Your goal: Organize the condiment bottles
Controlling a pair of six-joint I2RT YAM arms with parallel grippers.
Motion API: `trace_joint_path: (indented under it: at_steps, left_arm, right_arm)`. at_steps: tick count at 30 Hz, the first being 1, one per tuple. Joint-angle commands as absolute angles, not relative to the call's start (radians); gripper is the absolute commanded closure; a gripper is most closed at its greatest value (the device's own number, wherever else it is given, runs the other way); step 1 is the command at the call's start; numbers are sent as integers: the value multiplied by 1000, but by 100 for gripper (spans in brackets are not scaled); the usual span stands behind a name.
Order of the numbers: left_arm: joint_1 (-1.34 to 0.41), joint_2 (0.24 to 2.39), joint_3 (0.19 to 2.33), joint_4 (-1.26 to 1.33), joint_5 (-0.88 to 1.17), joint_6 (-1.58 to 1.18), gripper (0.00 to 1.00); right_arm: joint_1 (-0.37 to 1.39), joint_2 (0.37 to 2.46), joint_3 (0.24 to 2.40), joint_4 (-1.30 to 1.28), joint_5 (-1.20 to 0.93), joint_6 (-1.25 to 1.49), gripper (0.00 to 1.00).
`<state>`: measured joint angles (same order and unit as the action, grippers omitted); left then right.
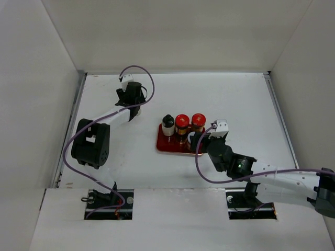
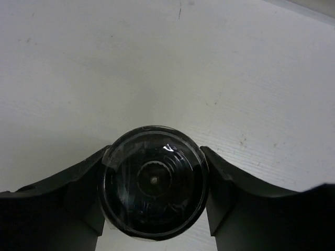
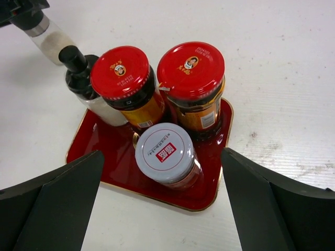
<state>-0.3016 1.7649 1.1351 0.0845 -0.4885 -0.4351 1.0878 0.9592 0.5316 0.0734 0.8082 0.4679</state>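
My left gripper (image 1: 134,104) is shut on a pale shaker with a black cap (image 2: 154,180) at the table's back left. A finger presses each side of the cap. The shaker also shows far off in the right wrist view (image 3: 51,40). A red tray (image 3: 112,157) holds a black-topped bottle (image 3: 78,70), two brown jars with red caps (image 3: 121,73) (image 3: 191,70) and a white-lidded jar (image 3: 166,151). My right gripper (image 3: 162,175) is open wide, above the white-lidded jar, with a finger on each side and clear of it. In the top view the right gripper (image 1: 196,140) covers that jar.
The tray (image 1: 165,145) lies mid-table, with the black-topped bottle (image 1: 168,124) and red caps (image 1: 182,121) (image 1: 198,120) along its far side. White walls enclose the table on three sides. Purple cables loop over both arms.
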Motion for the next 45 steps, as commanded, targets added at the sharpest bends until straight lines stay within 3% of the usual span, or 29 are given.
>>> trace_joint_path:
  at_steps: [1, 2, 4, 13, 19, 25, 39, 45]
  left_arm:
    - [-309, 1732, 1171, 71, -488, -414, 48]
    - [-317, 1692, 1136, 81, -497, -420, 57]
    - [-338, 1611, 1070, 104, -529, -425, 64]
    - [-631, 1016, 697, 45, -658, -431, 65]
    - [-885, 841, 609, -43, -729, -501, 65]
    - [-1022, 940, 621, 52, -773, -509, 64]
    - [-952, 1293, 669, 413, -646, -419, 63]
    - [-973, 1356, 623, 477, -653, -426, 48]
  right_arm:
    - [1076, 946, 519, 152, 790, 453, 0]
    - [1068, 945, 514, 158, 787, 453, 0]
    - [1059, 942, 506, 166, 776, 449, 0]
    - [1001, 925, 469, 202, 770, 462, 0]
    - [949, 913, 453, 209, 750, 466, 0]
    - [915, 907, 440, 212, 732, 476, 0]
    - [907, 927, 405, 272, 718, 482, 0]
    - [903, 936, 408, 278, 713, 482, 0]
